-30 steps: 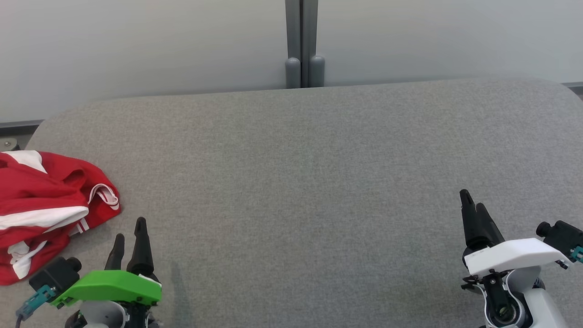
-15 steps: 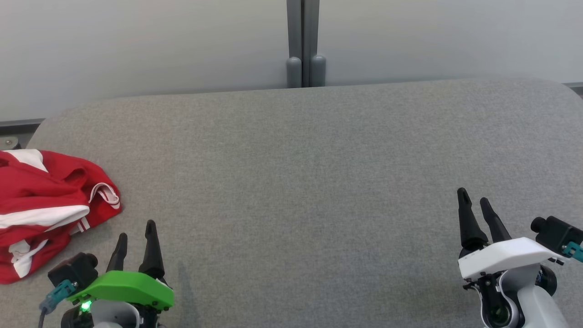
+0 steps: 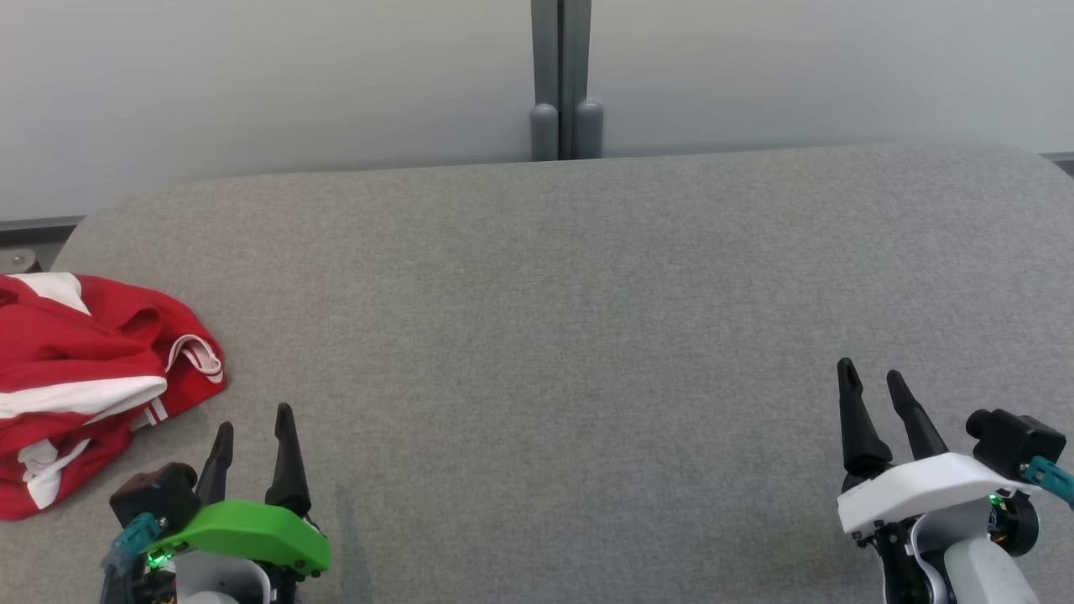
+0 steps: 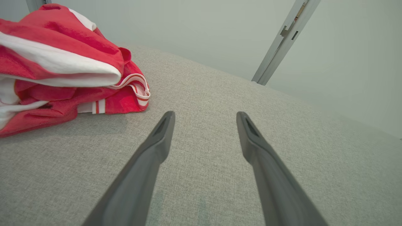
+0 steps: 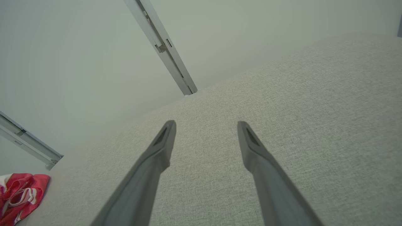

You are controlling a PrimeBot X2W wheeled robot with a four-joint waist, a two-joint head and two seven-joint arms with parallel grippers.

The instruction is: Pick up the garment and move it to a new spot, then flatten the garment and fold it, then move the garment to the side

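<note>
The garment (image 3: 80, 377) is red with white stripes and lies crumpled at the table's left edge; the left wrist view shows the garment (image 4: 62, 72) at upper left, and the right wrist view has the garment (image 5: 19, 194) at its lower left corner. My left gripper (image 3: 254, 419), under a green cover, stands open near the front edge, just right of the garment and apart from it. My right gripper (image 3: 871, 376), under a white cover, stands open at the front right with nothing between its fingers.
The grey fabric table (image 3: 570, 310) has rounded far corners. A pale wall with a grey vertical post (image 3: 562, 80) stands right behind it.
Both grippers have stayed almost in place. The left one has shifted slightly right. The garment lies as before.
</note>
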